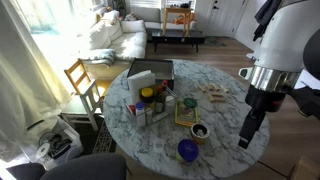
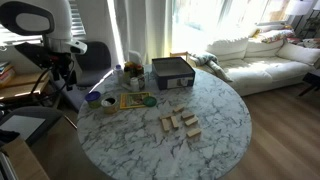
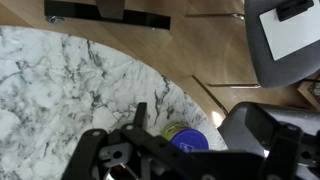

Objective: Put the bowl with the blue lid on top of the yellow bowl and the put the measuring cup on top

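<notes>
Well, from the left: the bowl with the blue lid [image 1: 187, 150] sits near the table [image 1: 130, 125] edge, the yellow bowl [image 1: 199, 130] just beside it, dark inside. Further right the gripper [image 1: 244, 140] hangs, jaws spread, holding nothing. In the wrist view its dark frame hides part of the lid

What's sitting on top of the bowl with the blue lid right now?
Nothing: the bowl with the blue lid has a bare lid in an exterior view. The lid covers it, so its inside cannot be seen.
</notes>
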You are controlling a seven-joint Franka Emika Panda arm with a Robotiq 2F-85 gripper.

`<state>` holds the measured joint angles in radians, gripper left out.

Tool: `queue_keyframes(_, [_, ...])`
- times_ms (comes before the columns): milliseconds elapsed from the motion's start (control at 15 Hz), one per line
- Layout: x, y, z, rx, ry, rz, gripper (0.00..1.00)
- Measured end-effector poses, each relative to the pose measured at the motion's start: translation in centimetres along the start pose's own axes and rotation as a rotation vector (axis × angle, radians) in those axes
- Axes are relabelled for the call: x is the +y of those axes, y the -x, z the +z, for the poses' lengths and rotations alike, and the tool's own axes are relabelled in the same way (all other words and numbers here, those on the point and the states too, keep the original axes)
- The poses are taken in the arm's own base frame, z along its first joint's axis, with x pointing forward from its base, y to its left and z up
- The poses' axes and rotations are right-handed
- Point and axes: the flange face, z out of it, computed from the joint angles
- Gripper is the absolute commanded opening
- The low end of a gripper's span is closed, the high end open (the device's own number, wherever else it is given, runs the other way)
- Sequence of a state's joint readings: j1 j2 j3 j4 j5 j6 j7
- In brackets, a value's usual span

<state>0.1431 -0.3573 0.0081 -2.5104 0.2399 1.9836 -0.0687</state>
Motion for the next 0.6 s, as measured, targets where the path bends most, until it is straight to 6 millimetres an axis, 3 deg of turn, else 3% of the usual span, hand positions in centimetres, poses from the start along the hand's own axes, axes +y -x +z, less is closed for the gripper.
queue_keyframes(600, [-0.19,-0.79,0.48,-0.014,-0.031,0.078,1.00])
